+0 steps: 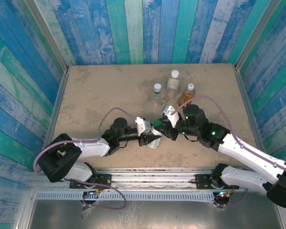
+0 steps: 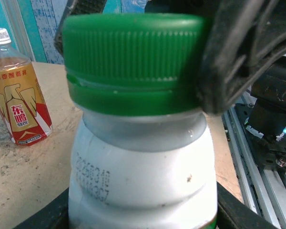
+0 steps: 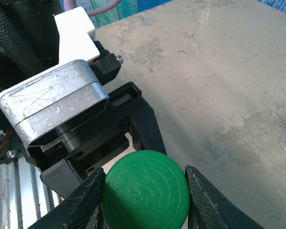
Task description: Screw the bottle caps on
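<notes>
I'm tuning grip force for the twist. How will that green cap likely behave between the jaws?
Probably stiff: the green cap looks undeformed with the jaws of the right gripper against it. Its ribbed side wall should resist slipping. The smooth white bottle below may turn unless firmly held.

Top external: you look down from above and behind onto the whole tabletop [image 1: 100,95]. Left wrist: side-on, close against the green cap [image 2: 133,52]. Right wrist: looks down onto the same cap.

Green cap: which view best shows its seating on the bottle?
Left wrist: side-on, the green cap sits on the white bottle. Right wrist shows its top between the fingers; top external, a speck.
</notes>
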You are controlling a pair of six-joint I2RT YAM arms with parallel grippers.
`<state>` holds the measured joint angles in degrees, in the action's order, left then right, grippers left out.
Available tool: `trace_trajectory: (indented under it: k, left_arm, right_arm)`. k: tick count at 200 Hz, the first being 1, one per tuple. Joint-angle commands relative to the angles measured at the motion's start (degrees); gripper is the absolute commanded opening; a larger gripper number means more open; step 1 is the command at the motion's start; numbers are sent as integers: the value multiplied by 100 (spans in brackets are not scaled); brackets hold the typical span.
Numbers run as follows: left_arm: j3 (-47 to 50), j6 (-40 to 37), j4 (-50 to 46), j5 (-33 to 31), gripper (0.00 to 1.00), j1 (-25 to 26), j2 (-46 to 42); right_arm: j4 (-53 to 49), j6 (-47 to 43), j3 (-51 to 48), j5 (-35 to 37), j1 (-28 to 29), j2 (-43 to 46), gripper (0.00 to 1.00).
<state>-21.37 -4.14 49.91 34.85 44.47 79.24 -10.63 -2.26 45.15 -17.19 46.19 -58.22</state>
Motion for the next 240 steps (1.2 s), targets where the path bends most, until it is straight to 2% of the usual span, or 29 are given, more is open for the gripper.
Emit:
trace_trajectory:
  k: [1, 10, 22, 37, 44, 61, 95, 130, 160, 178, 231, 240]
  left_arm:
    - [-158, -6, 125, 189, 53, 26, -72]
    - [-156, -16, 97, 139, 60, 21, -90]
    - [-89, -2, 182, 3, 85, 19, -128]
    - [20, 45, 295, -265, 100, 30, -225]
    - [95, 61, 318, -396, 94, 23, -286]
    - [302, 111, 428, -795, 94, 19, -460]
    - [817, 299, 756, -1819, 94, 23, -944]
    - [951, 384, 399, -2018, 94, 18, -1178]
    - [1100, 471, 263, -2166, 94, -71, -1407]
    - [1108, 541, 144, -2221, 94, -191, -1523]
    - [846, 627, -177, -2493, 94, -601, -1683]
    - [786, 617, -345, -2659, 94, -710, -1798]
  right_arm:
    - [85, 59, 66, -261, -65, -63, 37]
    - [71, 54, 85, -246, -78, -55, 35]
    - [64, 73, 87, -63, -90, -30, 32]
    - [38, 84, 99, 414, -131, -35, 26]
    - [43, 84, 109, 646, -171, -55, 24]
    - [146, 36, 228, 1083, -350, -236, 23]
    - [433, 153, 846, 1210, -901, -1201, 24]
    - [571, 1, 1646, 1178, -1046, -2397, 24]
    - [720, -42, 1844, 985, -1148, -2791, 26]
    - [720, -136, 1815, 855, -1148, -2796, 34]
    - [911, -232, 1586, 1119, -1149, -2227, 77]
    - [978, -164, 1501, 1121, -1363, -2040, 87]
